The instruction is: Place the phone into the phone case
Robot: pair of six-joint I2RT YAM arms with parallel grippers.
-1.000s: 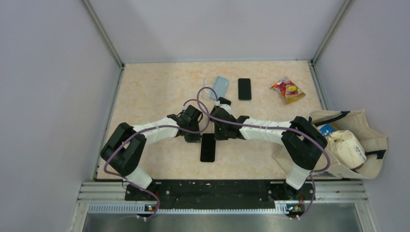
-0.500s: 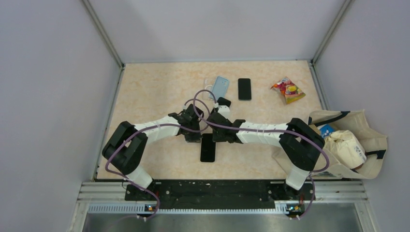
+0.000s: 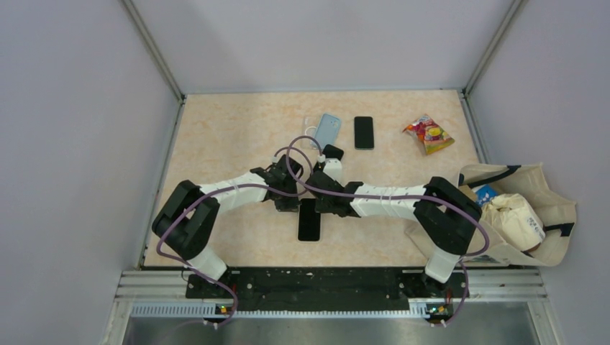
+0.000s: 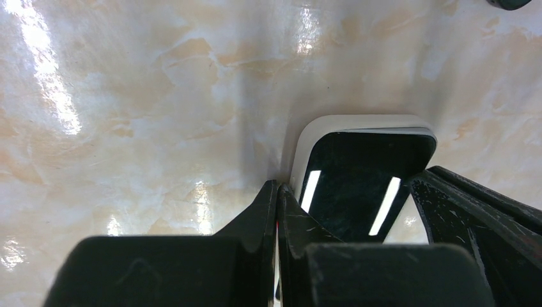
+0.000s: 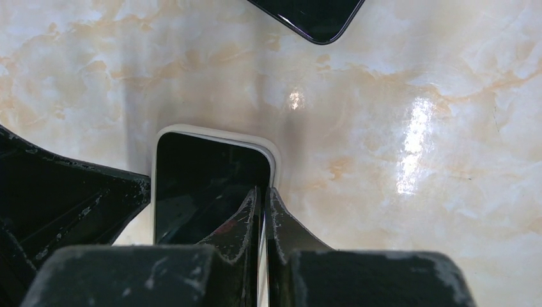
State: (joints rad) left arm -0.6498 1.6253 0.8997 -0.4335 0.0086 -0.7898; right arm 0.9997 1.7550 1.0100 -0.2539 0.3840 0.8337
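Treat the phone (image 3: 309, 220) as a thin, stiff, glassy slab: light, slick on its dark screen, and likely to scratch or crack under a hard point. Lies flat and screen-up just below the centre of the overhead frame, on the counter (image 3: 230, 136), with the rim of a white case (image 4: 358, 122) wrapping its top end. Looks not fully seated at that end; cannot tell about the other. Best taken by the long side edges or pressed down near the corners, not mid-glass. Expect the case to be softer and to flex at the rim.

Left fingers (image 4: 262, 214) clenched together, tips at the rim's left edge. Right fingers (image 5: 281, 224) likewise clenched at the right edge, grasping nothing.

Toward the top of the overhead frame: a pale blue case (image 3: 329, 129), a second phone (image 3: 364, 132), a snack packet (image 3: 429, 134). At right, a cloth bag (image 3: 536, 187).

No brand or writing legible on phone or case; packet print too small to read.
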